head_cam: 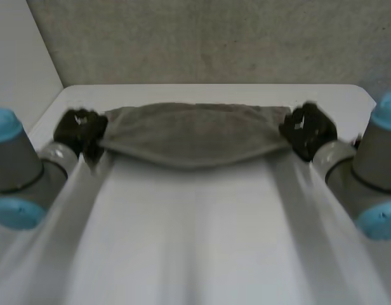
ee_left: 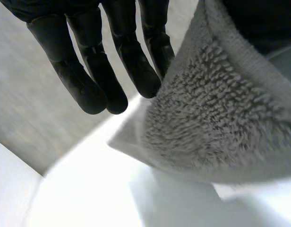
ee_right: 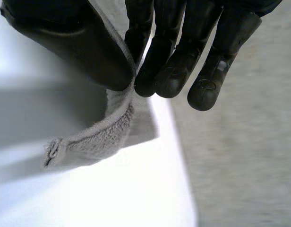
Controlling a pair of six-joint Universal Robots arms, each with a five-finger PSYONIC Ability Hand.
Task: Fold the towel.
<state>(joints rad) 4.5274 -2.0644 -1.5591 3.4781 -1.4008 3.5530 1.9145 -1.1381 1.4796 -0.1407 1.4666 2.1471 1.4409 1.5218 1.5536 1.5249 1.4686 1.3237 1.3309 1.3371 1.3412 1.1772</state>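
Observation:
A grey towel (head_cam: 192, 133) is stretched between my two hands over the far part of the white table (head_cam: 202, 241), its lower edge sagging in the middle. My left hand (head_cam: 78, 130) grips the towel's left end. In the left wrist view the looped pile of the towel (ee_left: 216, 123) runs up between the fingers (ee_left: 131, 61) and the thumb. My right hand (head_cam: 306, 130) grips the right end. There the thumb (ee_right: 79, 42) and fingers (ee_right: 178, 61) pinch the towel's edge (ee_right: 103, 137), which hangs below them.
A grey wall (head_cam: 214, 38) rises just behind the table's far edge (head_cam: 221, 87). A pale panel (head_cam: 18, 57) stands at the far left. Both forearms reach along the table's sides.

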